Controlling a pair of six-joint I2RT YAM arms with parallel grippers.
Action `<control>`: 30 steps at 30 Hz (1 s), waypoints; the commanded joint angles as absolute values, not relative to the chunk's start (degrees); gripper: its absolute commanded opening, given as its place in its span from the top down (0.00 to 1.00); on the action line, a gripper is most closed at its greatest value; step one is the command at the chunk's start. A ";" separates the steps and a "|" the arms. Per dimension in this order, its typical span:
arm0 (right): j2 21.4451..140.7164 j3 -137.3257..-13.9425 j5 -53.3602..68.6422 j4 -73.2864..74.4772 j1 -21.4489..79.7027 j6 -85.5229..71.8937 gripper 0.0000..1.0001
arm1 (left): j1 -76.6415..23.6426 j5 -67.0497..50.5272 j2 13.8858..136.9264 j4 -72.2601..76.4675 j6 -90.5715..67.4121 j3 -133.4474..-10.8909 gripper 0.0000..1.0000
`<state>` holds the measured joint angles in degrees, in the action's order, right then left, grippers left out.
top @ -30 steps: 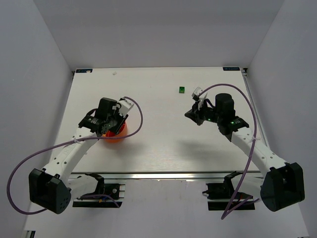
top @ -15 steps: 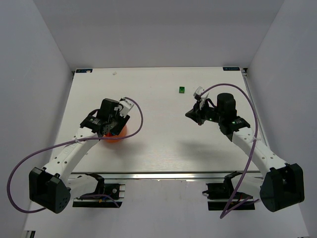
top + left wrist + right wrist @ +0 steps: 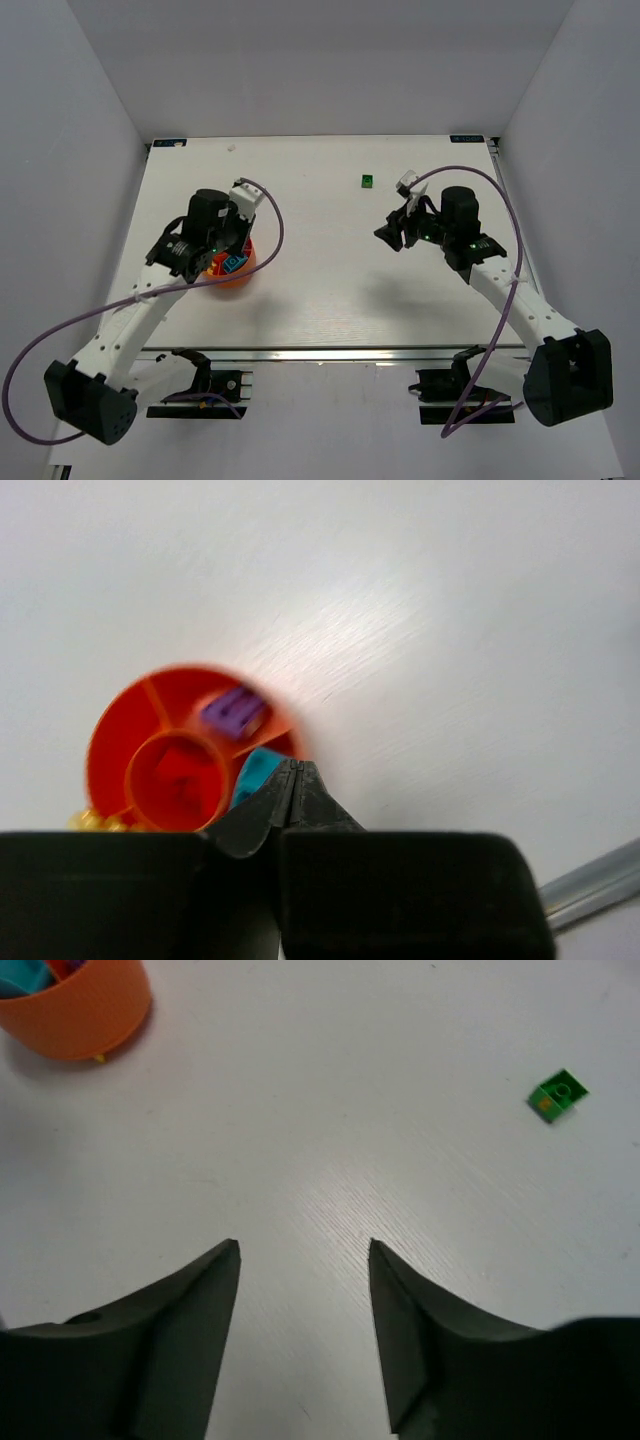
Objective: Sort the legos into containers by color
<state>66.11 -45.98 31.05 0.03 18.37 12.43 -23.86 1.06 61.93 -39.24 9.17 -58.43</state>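
Note:
An orange bowl (image 3: 115, 745) with dividers and a round inner cup (image 3: 180, 780) sits left of the table's middle (image 3: 238, 274). In it lie a purple brick (image 3: 233, 711) and a teal brick (image 3: 255, 773), and a bit of yellow (image 3: 95, 821) shows at its rim. My left gripper (image 3: 295, 766) is shut and empty, its tips over the bowl's right edge. A green brick (image 3: 556, 1096) lies alone at the back of the table (image 3: 367, 181). My right gripper (image 3: 303, 1247) hangs open over bare table, with the green brick ahead and to the right of it.
The bowl (image 3: 80, 1005) also shows at the top left of the right wrist view, far from those fingers. The white table (image 3: 320, 290) ends in a metal rail at the near edge. White walls stand on the other three sides.
My left gripper has shut and its wrist has pulled back from the bowl, uncovering the teal brick. My right gripper, shut before, has opened.

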 commanded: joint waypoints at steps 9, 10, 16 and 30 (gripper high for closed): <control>81.82 -64.86 15.03 23.09 7.84 9.92 0.19 | -22.85 -26.45 56.24 -18.28 -12.57 -51.59 0.56; 82.09 -65.39 14.42 23.90 7.21 11.24 0.19 | -22.85 -27.06 56.60 -18.89 -12.05 -51.24 0.43; 86.30 -71.71 14.94 31.63 2.73 23.01 0.15 | -22.85 -27.52 52.49 -14.86 -10.72 -44.85 0.16; 116.67 -98.41 22.51 30.84 6.94 13.81 0.41 | -22.85 -23.38 39.39 -11.34 -6.95 -36.30 0.24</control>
<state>110.69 -90.06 20.82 31.73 5.19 20.38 -23.05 -24.71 41.63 -13.17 -8.38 -36.77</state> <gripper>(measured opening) 0.592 0.769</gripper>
